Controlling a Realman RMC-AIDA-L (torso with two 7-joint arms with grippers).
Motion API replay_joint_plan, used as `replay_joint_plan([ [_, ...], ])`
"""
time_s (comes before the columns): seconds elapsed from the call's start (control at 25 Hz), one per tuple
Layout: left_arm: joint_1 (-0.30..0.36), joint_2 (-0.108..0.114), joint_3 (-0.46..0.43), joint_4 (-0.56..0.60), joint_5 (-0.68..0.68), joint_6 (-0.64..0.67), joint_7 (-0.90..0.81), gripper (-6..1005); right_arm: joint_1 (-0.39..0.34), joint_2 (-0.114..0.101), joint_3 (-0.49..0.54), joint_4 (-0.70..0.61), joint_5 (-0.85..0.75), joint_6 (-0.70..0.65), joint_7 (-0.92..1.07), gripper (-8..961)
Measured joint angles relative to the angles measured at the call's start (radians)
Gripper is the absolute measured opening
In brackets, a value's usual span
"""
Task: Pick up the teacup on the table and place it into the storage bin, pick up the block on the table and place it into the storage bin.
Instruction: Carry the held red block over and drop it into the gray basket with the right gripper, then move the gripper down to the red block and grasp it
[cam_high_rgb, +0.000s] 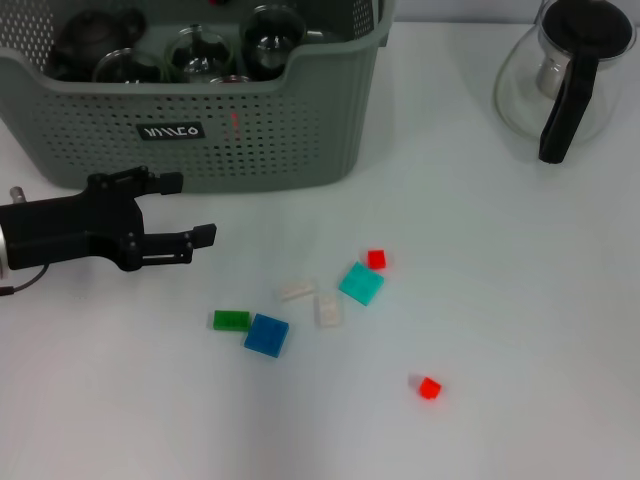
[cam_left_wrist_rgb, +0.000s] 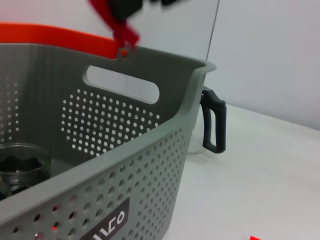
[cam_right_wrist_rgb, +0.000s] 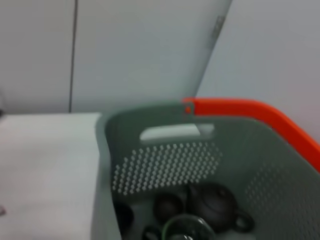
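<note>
Fingers of your left hand stood parted and held nothing, hovering over the surface just in front of the storage bin. Teaware already sat in the bin, so I judged you were at the block step: the blue block lay near, needing a reach and descent. Your right hand was out of view.
</note>
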Motion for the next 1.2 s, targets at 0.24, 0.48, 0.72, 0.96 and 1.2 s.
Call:
replay_joint_plan([
  [0.24,0.0,0.003,-0.001,-0.002,0.0,0.001,0.0,872,-0.015,-0.004,0.014,0.032,-0.004,0.024,-0.018,402],
  [0.48,0.0,0.007,-0.001,0.004,0.0,0.004,-0.002,872,-0.16,-0.006,0.085,-0.241,0.009,-0.184,-0.084,649],
  [0.72,0.001,0.006,-0.001,0.009,0.007,0.005,0.036,873,-0.37,-0.008,0.135,-0.571,0.056,-0.569,-0.098,803],
  [0.96,-0.002,0.004,0.001,0.007,0.009,0.008,0.05,873,-0.472,-0.007,0.138,-0.621,0.053,-0.827,-0.084,886],
  [1.2,-0.006,0.005,0.007,0.004,0.009,0.005,0.048,874,-0.504,-0.005,0.038,-0.548,-0.012,-0.876,-0.041,894],
])
